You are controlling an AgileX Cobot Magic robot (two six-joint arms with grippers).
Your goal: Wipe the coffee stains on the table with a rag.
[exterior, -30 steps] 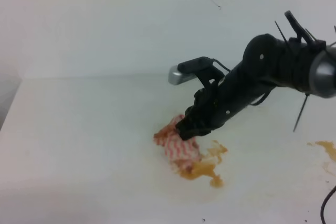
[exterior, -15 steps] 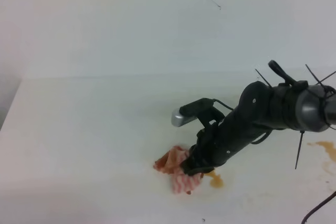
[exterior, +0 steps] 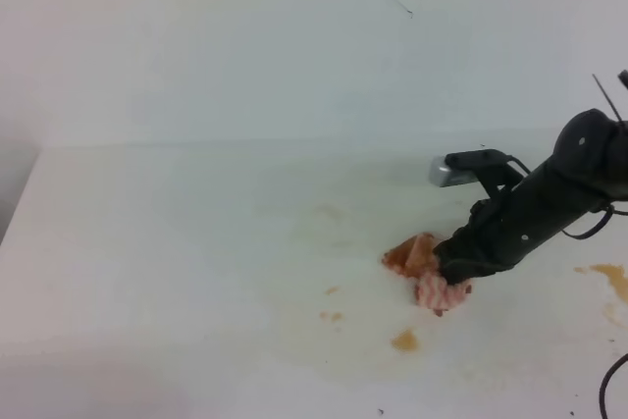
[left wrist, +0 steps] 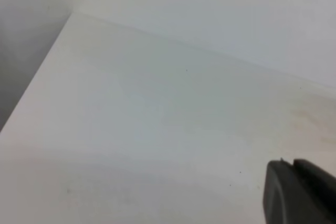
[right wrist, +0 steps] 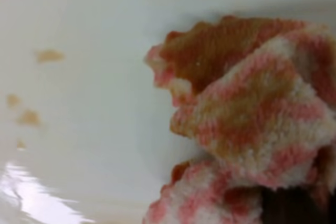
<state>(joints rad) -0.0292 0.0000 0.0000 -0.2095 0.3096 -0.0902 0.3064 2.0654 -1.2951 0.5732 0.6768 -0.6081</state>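
Note:
My right gripper (exterior: 453, 270) is shut on the pink-and-white striped rag (exterior: 424, 272) and presses it onto the white table (exterior: 177, 242), right of centre. In the right wrist view the rag (right wrist: 247, 124) fills the right half, soaked orange-brown in patches. Of the coffee stains, a small amber blot (exterior: 404, 340) lies below and left of the rag, with tiny spots (exterior: 332, 317) further left. Another coffee stain (exterior: 612, 276) sits at the right edge. A faint yellowish film marks the table around the spots. The left wrist view shows bare table (left wrist: 131, 119) and a dark part of the left gripper (left wrist: 299, 192).
A white wall rises behind the table's far edge. The table's left edge (exterior: 15, 205) drops off at the far left. A black cable (exterior: 613, 380) curls at the lower right corner.
My right gripper has dragged the rag to the right, across where the big stain lay. That blotch is gone; only small spots and a faint film are left.

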